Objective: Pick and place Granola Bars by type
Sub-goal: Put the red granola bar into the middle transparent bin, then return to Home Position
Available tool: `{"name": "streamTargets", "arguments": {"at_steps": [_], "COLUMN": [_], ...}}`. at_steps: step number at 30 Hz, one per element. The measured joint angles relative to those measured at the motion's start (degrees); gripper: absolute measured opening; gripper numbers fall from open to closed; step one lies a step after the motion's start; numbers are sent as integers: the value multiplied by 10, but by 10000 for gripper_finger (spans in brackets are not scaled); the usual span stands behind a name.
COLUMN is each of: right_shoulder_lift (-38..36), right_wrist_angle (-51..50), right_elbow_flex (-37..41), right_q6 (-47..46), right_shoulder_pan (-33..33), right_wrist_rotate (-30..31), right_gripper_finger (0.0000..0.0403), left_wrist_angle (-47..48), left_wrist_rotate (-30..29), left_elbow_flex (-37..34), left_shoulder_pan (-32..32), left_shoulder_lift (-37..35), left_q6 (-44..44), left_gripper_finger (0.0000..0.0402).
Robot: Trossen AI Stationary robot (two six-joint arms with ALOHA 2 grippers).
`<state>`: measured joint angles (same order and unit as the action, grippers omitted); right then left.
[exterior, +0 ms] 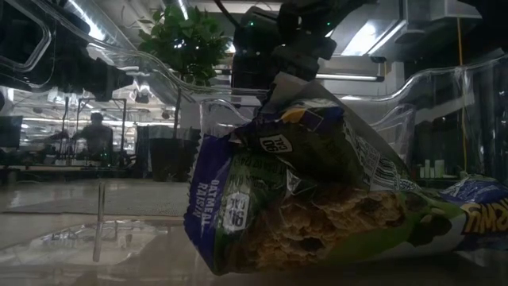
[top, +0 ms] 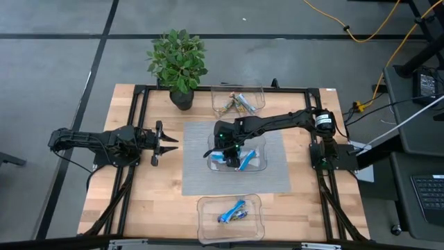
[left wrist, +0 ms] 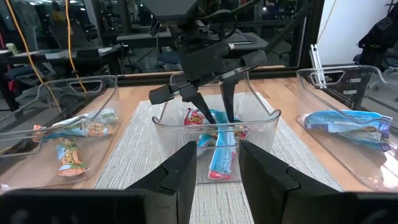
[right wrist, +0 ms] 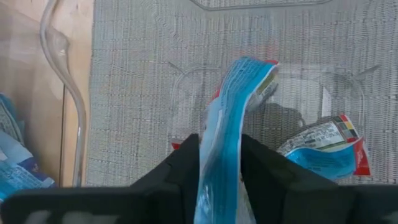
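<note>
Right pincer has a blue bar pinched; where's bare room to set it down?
Near bin has bare floor beside its blue bars. Grey mat is bare beside the centre bin. Crowded: the centre bin, under the right pincer. Left pincer waits over the wood.

The high camera is looking straight down on the whole table, taking in the middle bin (top: 238, 154) on its grey mat (top: 236, 158) from well above. The low camera is sitting at table-top height almost against a wrapped bar (exterior: 317, 199), facing level into the room behind, while the left wrist camera is looking across at that middle bin (left wrist: 216, 134) from a little way off. The right wrist camera is staring down into the same bin from just above, so three views are sharing it.
</note>
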<state>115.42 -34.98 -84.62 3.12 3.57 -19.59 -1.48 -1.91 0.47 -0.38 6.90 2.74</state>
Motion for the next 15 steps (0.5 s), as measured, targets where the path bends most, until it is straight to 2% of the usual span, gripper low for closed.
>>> {"name": "streamTargets", "arguments": {"at_steps": [6, 11, 15], "right_shoulder_lift": [0, 0, 0], "right_wrist_angle": [-53, -104, -146], "right_elbow_flex": [-45, -126, -198], "right_q6": [2, 2, -12], "right_shoulder_pan": [-3, -6, -14], "right_wrist_rotate": [47, 65, 76], "right_gripper_finger": [161, 206, 220], "left_wrist_angle": [0, 0, 0], "left_wrist_rotate": [0, 0, 0], "left_elbow_flex": [0, 0, 0], "left_shoulder_pan": [0, 0, 0], "left_shoulder_lift": [0, 0, 0], "left_q6": [0, 0, 0], "left_gripper_finger": [113, 113, 113]}}
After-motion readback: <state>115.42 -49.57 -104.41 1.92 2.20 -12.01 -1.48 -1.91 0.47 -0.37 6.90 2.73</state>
